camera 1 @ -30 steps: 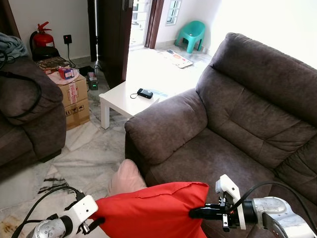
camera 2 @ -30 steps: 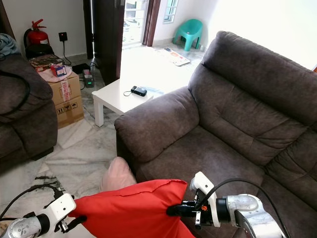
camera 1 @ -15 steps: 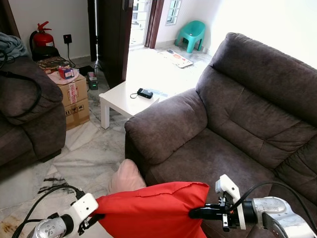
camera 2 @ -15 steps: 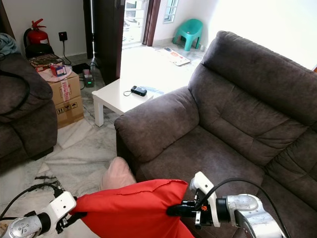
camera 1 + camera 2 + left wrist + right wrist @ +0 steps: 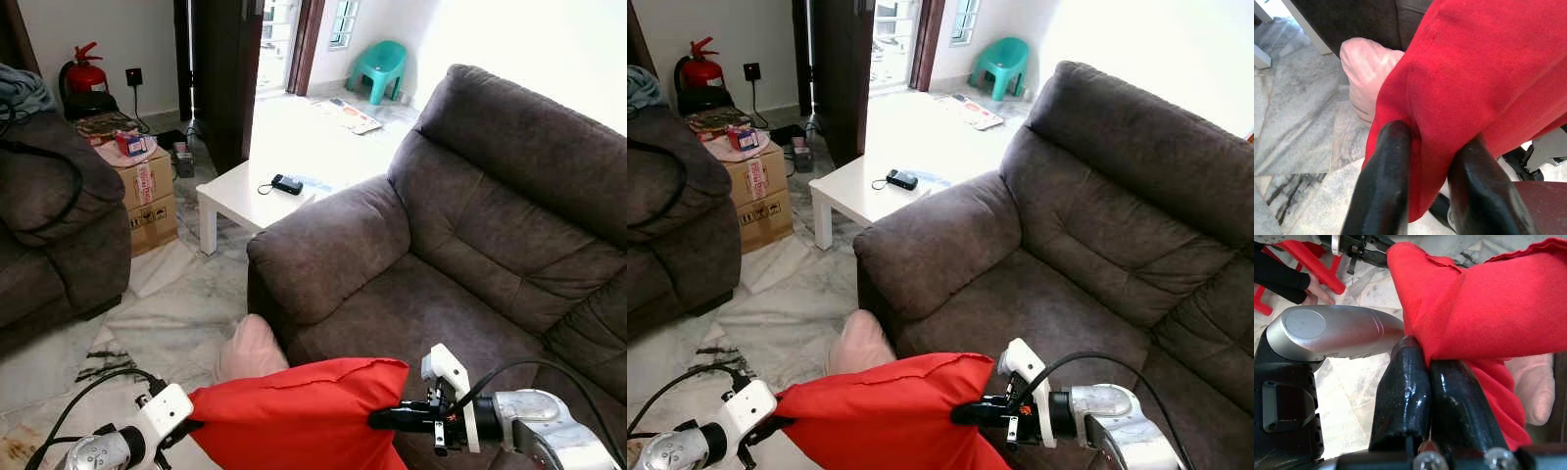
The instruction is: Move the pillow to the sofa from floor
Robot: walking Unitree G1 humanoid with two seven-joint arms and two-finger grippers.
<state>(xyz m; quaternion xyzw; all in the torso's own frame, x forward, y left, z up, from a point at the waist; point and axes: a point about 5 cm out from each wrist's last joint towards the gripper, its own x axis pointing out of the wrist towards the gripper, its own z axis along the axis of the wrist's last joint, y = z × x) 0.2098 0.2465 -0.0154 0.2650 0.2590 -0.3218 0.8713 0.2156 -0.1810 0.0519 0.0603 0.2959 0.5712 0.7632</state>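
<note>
A red pillow [image 5: 299,416] hangs in the air in front of the dark grey sofa [image 5: 460,245], held at both ends. My left gripper [image 5: 191,429] is shut on its left corner, the cloth pinched between the black fingers [image 5: 1383,186]. My right gripper [image 5: 377,419] is shut on its right corner, above the front edge of the sofa seat [image 5: 1038,313]. In the right wrist view the red pillow [image 5: 1488,308] bunches at the closed fingers [image 5: 1403,391]. A pale pink pillow [image 5: 250,350] lies on the floor behind the red one, against the sofa's armrest.
A white low table [image 5: 250,201] with a small black device stands beyond the armrest. A second dark sofa [image 5: 54,225] and cardboard boxes [image 5: 147,191] are on the left. Black cables [image 5: 103,357] lie on the marble floor. A person's bare feet show by red bars.
The red pillow and both grippers have hardly moved; the right gripper has drawn in a little. The grip on both corners is unchanged.
</note>
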